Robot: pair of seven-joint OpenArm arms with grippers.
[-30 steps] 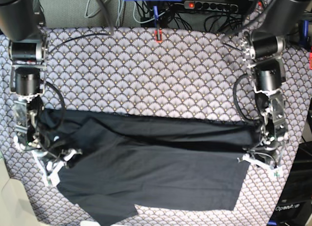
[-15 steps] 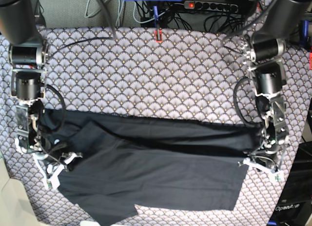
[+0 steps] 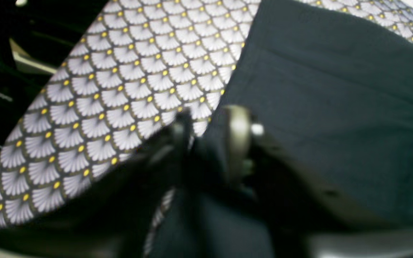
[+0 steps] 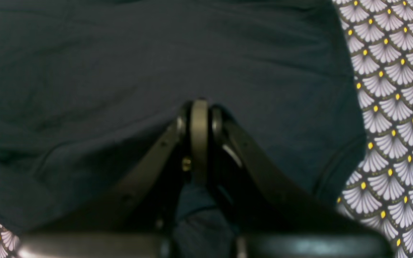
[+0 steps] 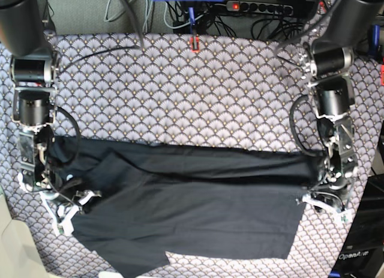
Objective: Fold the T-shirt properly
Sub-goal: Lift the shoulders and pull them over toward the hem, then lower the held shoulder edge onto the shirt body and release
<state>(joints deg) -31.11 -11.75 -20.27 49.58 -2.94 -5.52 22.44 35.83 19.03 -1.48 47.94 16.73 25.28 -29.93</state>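
- While the T-shirt [image 5: 186, 212] is spread across the patterned tablecloth [image 5: 180, 92], its edge is pinched in the closed right gripper [image 4: 199, 118].
- At the opposite edge, the left gripper [image 3: 210, 125] is seen parted, with cloth between its jaws.

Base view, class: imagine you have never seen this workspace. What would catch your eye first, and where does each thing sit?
The black T-shirt dominates, spread as a wide band across the near half of the scallop-patterned tablecloth. At its two ends sit the arms' grippers: the right gripper is pinched shut on cloth at the view's left, and the left gripper is at the shirt's edge on the view's right.
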